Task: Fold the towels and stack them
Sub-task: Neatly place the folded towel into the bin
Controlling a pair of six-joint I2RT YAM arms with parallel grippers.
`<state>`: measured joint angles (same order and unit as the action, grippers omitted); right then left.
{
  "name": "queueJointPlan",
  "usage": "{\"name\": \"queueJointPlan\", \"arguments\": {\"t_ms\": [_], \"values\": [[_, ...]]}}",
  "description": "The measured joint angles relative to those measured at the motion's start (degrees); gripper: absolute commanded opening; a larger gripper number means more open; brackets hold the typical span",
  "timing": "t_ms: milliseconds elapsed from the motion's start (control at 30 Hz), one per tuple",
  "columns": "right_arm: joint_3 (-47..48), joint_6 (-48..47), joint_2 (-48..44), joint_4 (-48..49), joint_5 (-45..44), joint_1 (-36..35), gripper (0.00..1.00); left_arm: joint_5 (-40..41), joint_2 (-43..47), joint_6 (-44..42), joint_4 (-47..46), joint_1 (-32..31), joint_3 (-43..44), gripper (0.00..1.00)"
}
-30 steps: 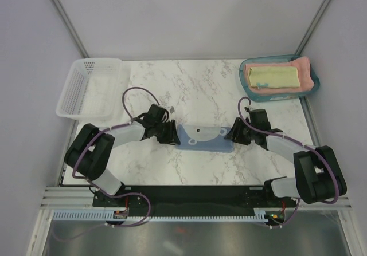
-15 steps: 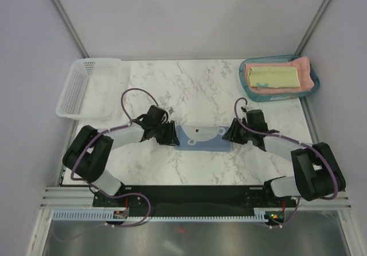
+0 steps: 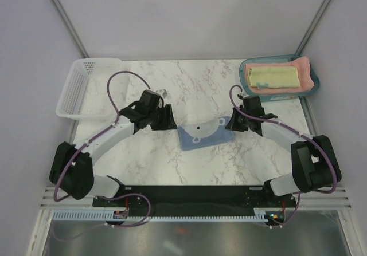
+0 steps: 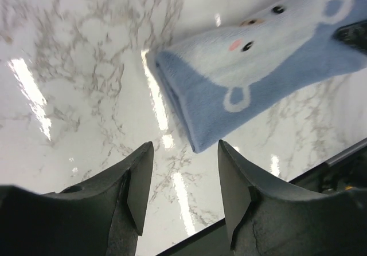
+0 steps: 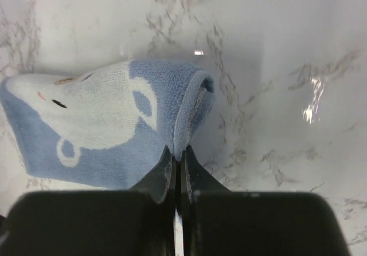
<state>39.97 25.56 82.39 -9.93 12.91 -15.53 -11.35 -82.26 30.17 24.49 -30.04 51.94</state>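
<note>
at the far left a white basket (image 3: 86,87) sits on the marble worktop (image 3: 195,84), well apart from the work. the left pincer (image 4: 184,158) hovers low with its jaws wide apart and nothing between them, just beside the left end of the grey-blue towel (image 4: 258,90). that towel lies folded near the middle of the worktop, white print up. the right pincer (image 5: 178,153) is clamped tight on its folded right edge. at the far right a teal tray (image 3: 243,75) holds the salmon-pink towel (image 3: 309,83) with the folded pale-yellow towel (image 3: 272,75) on top. the step in hand looks like stacking the last cloth. the next move calls for lifting it clear of the tray rim and laying it squarely on the yellow one. held by one end, it may droop and fall open.
</note>
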Motion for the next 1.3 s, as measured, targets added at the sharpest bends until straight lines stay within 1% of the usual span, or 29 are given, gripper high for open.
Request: {"name": "queueJointPlan", "arguments": {"t_ms": [167,267,333,533,667,800,900,1100,1300], "values": [[8.3,-3.4,2.5,-2.8,-1.1,0.0,0.00,3.7,9.3,-2.8,4.2,1.5,8.2,0.58],[12.1,-5.2,4.5,-4.5,-1.8,0.0,0.00,5.6,13.7,-4.8,5.9,2.1,9.8,0.58],[14.4,-6.5,5.8,-5.6,-2.9,0.0,0.00,6.7,14.8,-5.8,7.1,2.2,9.7,0.58],[24.2,-10.8,10.8,-10.4,-7.2,0.1,0.00,8.3,14.9,-8.7,10.3,2.2,7.9,0.58],[32.5,-13.0,14.6,-12.9,-9.0,1.2,0.00,10.0,14.9,-10.8,11.3,2.2,7.3,0.58],[41.7,-14.4,20.1,-14.7,-9.6,4.3,0.00,11.9,14.9,-12.6,11.4,2.2,6.7,0.58],[46.8,-15.6,23.6,-16.0,-10.4,6.9,0.00,12.8,14.8,-13.8,11.4,2.2,5.5,0.55],[56.8,-18.9,30.2,-20.1,-11.6,11.4,0.00,12.3,13.0,-14.9,11.4,2.2,4.3,0.57],[64.3,-21.1,34.2,-24.7,-12.1,15.8,0.00,10.8,11.6,-15.3,11.4,2.3,4.3,0.58]]}}
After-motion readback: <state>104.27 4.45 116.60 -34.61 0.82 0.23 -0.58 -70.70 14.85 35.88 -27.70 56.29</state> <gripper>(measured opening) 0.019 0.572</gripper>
